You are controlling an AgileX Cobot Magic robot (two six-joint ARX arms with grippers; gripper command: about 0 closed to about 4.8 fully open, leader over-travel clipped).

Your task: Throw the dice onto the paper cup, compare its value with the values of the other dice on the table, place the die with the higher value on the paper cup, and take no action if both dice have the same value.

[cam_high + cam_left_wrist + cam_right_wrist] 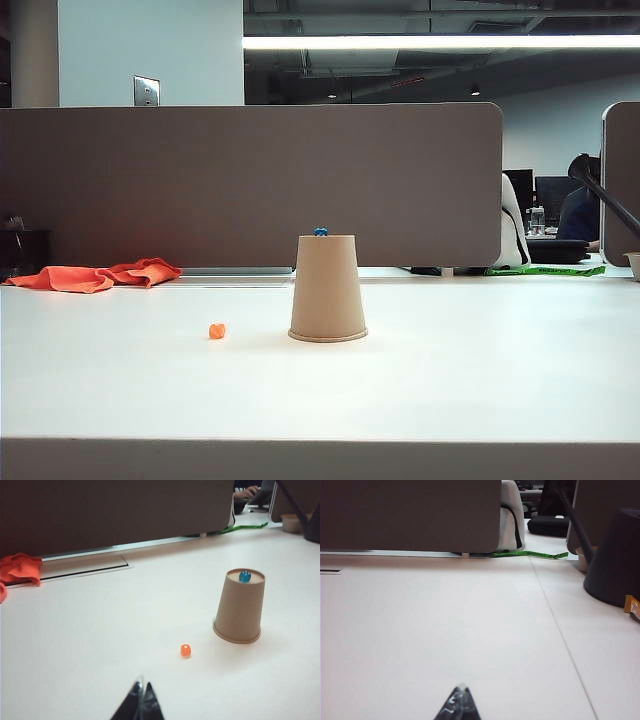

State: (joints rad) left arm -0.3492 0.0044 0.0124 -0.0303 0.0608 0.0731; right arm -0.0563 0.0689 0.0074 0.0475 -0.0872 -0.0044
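Left gripper (141, 702), fingertips pinched together and empty, hangs over the table (90, 645) nearer the work than the right gripper (460, 704), likewise closed on nothing. Ahead stands the inverted paper cup (238, 607), blue die (244, 576) on top, orange die (185, 650) just beside its base.
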